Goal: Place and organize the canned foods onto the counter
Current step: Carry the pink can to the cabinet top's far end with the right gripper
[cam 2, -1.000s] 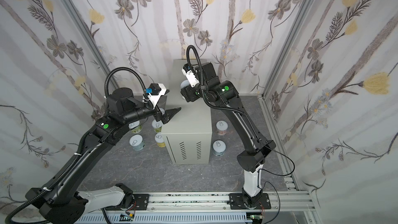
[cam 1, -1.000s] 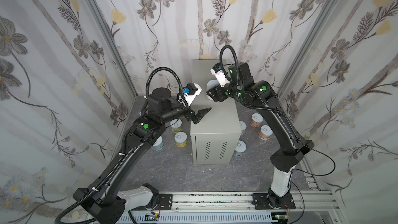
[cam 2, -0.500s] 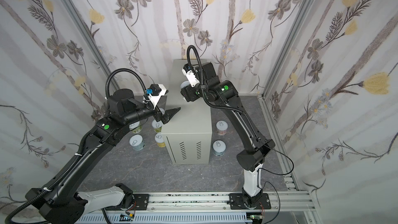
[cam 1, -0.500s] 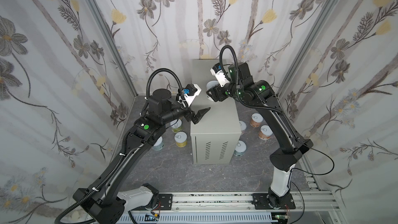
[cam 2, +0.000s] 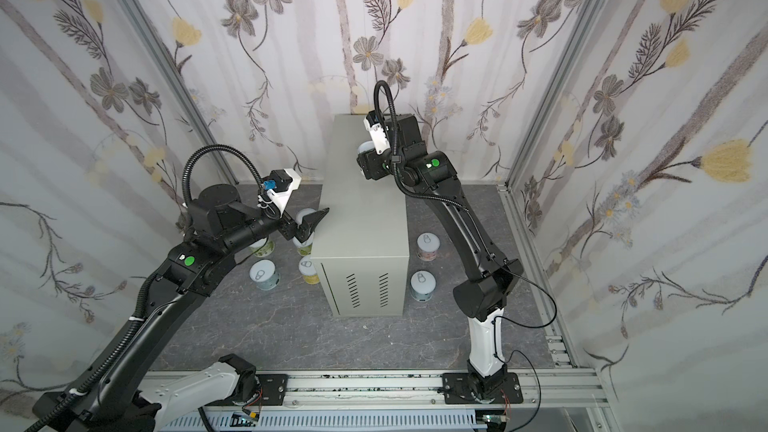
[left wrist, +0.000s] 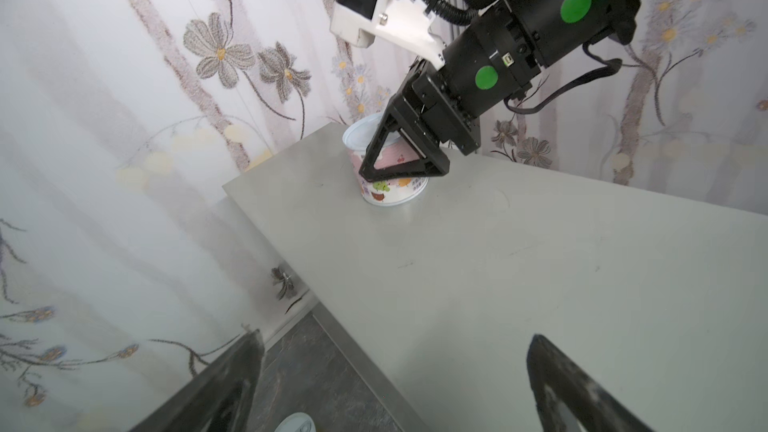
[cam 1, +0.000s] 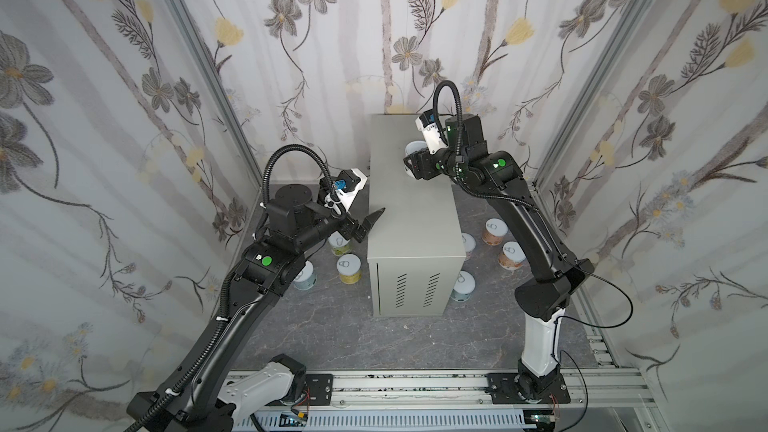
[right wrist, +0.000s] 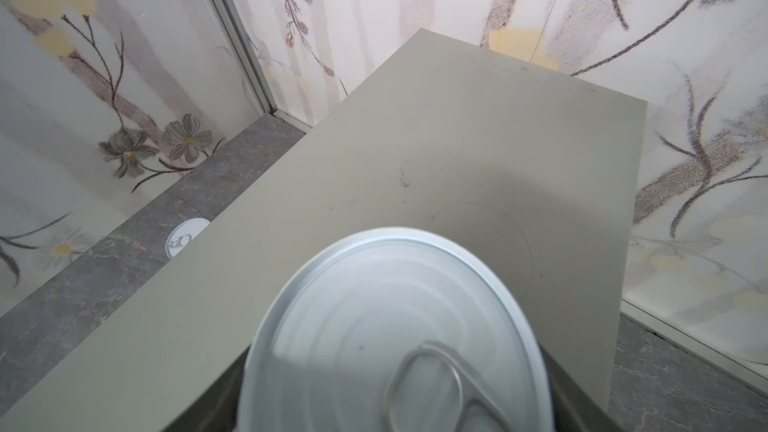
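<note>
Can (left wrist: pixel 392 192) tilted over counter (left wrist: pixel 519 263) | clasped by right hand (left wrist: pixel 388 164) | left hand (left wrist: pixel 395 338) spread

**Black Arms, White Trim**

Left arm (cam 1: pixel 249 284) and right arm (cam 1: pixel 536 234) are black, with green dots (cam 1: pixel 266 260), ribbed cable loops (cam 1: pixel 291 149) and white base segments (cam 1: pixel 540 347). White camera brackets (left wrist: pixel 395 18) carry what looks like a blue plug (cam 1: pixel 338 185). Fingers (left wrist: pixel 434 162) are black triangles.

The left arm (cam 1: pixel 266 261) has drawn its jaws back leftward, to the counter's (cam 1: pixel 415 218) left edge
</note>
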Available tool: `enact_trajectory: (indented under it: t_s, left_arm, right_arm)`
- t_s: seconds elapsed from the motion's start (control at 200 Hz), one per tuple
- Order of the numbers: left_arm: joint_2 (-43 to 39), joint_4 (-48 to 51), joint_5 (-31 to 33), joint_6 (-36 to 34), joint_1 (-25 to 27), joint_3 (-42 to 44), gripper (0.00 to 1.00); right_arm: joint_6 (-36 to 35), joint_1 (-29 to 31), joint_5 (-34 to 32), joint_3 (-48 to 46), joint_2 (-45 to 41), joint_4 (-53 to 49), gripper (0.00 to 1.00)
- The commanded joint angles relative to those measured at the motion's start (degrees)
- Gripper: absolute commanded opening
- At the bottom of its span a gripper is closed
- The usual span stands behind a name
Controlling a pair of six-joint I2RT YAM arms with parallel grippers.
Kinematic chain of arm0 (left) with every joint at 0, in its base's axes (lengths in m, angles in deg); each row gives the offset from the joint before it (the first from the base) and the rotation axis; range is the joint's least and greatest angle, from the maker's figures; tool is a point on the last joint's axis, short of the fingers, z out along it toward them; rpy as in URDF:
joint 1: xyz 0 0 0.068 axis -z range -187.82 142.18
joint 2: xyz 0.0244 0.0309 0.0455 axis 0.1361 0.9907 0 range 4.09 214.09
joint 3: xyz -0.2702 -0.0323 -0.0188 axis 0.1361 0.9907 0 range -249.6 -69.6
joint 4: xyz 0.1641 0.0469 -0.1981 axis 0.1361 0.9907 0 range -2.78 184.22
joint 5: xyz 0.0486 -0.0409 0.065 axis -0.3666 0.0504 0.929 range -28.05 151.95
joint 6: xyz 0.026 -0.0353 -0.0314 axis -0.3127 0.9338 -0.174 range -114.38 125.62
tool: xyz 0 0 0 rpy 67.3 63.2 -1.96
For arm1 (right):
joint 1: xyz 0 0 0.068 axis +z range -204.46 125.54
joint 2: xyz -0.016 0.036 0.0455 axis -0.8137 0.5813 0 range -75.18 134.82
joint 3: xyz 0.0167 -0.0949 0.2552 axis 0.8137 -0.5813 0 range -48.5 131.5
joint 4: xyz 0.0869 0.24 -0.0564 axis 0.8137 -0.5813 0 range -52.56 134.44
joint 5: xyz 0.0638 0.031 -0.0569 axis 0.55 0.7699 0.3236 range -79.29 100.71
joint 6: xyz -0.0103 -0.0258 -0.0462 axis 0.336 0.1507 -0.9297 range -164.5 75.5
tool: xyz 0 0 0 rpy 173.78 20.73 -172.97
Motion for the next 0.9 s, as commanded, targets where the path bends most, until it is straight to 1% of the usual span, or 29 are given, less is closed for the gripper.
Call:
enact_trajectory:
  t_s: [0.0,0.05,0.17,0.255,0.36,0.649,0.894]
  left_arm:
    - [-1.08,-1.71,0.65,0.42,-2.05,1.64,1.00]
    - [-1.74,-2.95,1.23,0.43,-2.99,2.69,1.00]
    - [-3.74,-6.98,2.03,1.75,-6.30,5.72,1.00]
    - [-4.95,-9.32,1.94,2.57,-8.58,7.94,1.00]
    - [-5.25,-10.13,2.84,3.21,-10.35,9.07,1.00]
    - [-5.17,-9.84,4.50,4.38,-11.64,10.61,1.00]
    - [-3.46,-9.95,5.14,4.14,-12.44,11.98,1.00]
  right_arm:
    - [0.41,-1.22,-2.62,0.05,1.84,3.39,0.67]
    - [1.59,-2.25,-2.62,0.05,2.61,4.99,0.67]
    - [3.33,-4.31,0.23,0.05,4.25,7.64,0.67]
    - [3.09,-4.92,-0.82,0.06,5.35,9.39,0.64]
    - [2.60,-5.51,-0.80,0.03,6.62,11.93,0.63]
    - [2.38,-7.31,1.73,0.03,10.69,20.29,0.64]
    - [1.80,-7.65,4.53,0.01,13.07,24.86,0.65]
